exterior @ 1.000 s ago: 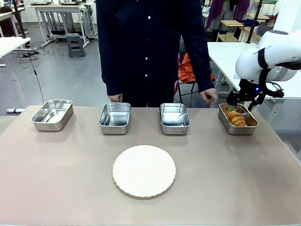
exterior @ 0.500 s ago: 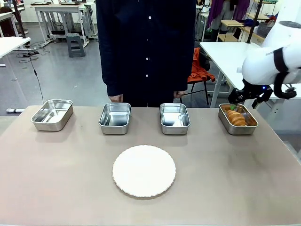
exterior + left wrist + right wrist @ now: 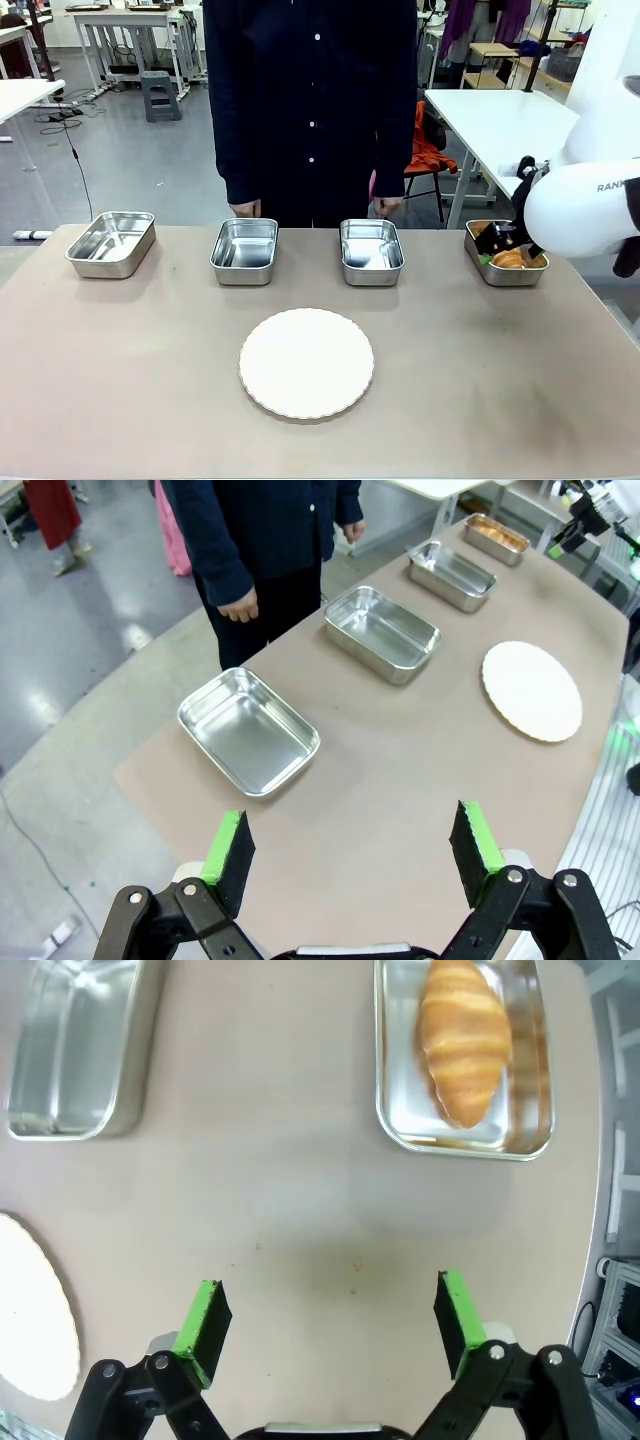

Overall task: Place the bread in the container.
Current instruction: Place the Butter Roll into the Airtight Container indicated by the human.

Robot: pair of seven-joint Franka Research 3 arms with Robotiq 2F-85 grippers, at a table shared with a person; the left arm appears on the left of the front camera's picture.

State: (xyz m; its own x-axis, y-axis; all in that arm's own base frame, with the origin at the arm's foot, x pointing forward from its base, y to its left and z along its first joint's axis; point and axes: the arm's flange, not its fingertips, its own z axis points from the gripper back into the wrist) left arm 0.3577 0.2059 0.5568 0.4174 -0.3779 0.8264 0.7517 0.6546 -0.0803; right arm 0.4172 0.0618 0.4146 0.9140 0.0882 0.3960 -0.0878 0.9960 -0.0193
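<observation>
Bread lies inside the container, the rightmost of four steel trays along the far edge of the table. In the right wrist view the croissant runs lengthwise down the tray, golden-brown, ridged, tapering toward the near end, with bare metal beside it on both long sides. In the front view the same container is partly hidden behind the right arm's black gripper; only an orange-brown bit of the bread shows.

Right gripper: fingers spread wide, nothing between the green pads, held above bare table on the near side of the container and clear of it.

Left gripper: fingers also wide apart, empty, above the table's left end, near the leftmost tray.

White scalloped plate sits near the table's middle, empty, well apart from all trays. The two middle trays are empty.

Person in a dark buttoned shirt stands at the far side, hands hanging just behind the table edge.

Writing: partial black letters "RANK" on the right arm's housing. No other readable print.
</observation>
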